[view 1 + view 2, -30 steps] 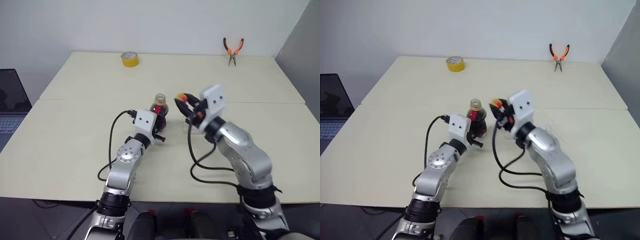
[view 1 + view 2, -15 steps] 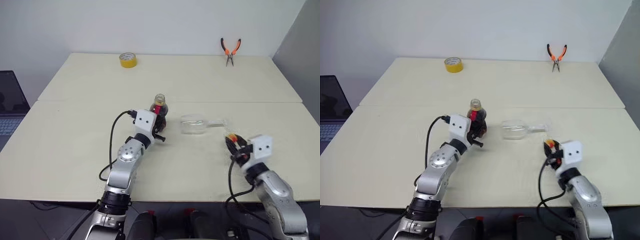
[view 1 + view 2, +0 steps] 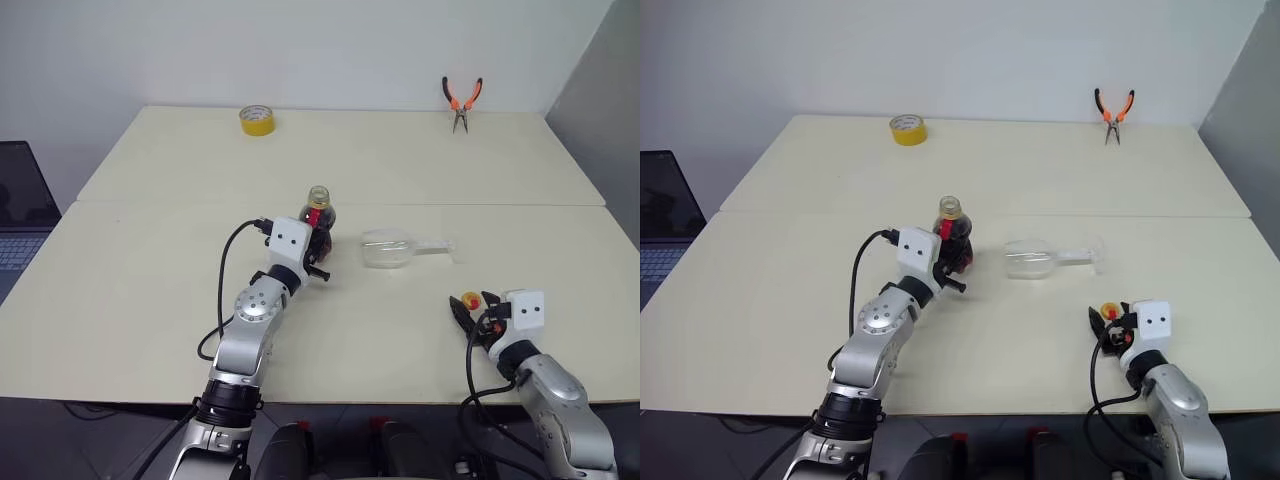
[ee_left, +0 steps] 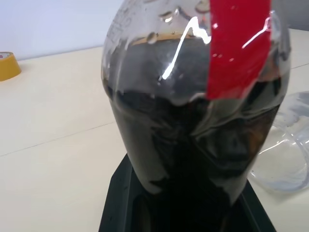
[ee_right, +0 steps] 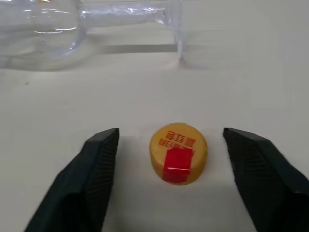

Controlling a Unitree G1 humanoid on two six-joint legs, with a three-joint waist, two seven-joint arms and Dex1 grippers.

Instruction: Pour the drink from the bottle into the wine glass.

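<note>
Yellow plastic marks the cap point(image 5: 178, 153), which lies on the table point(image 3: 150, 260) near its front right edge, between the spread fingers of the right gripper point(image 5: 176, 169); a second earlier that gripper pinched the cap beside the bottle's neck. The bottle point(image 3: 318, 222) of dark drink point(image 4: 193, 145) stands mid-table, open-topped, clamped in the left gripper point(image 3: 305, 250). The wine glass point(image 3: 390, 248) lies on its side just right of the bottle. Uncapping looks done; next, the glass likely needs standing upright by the freed right gripper before the left tips the bottle.
</note>
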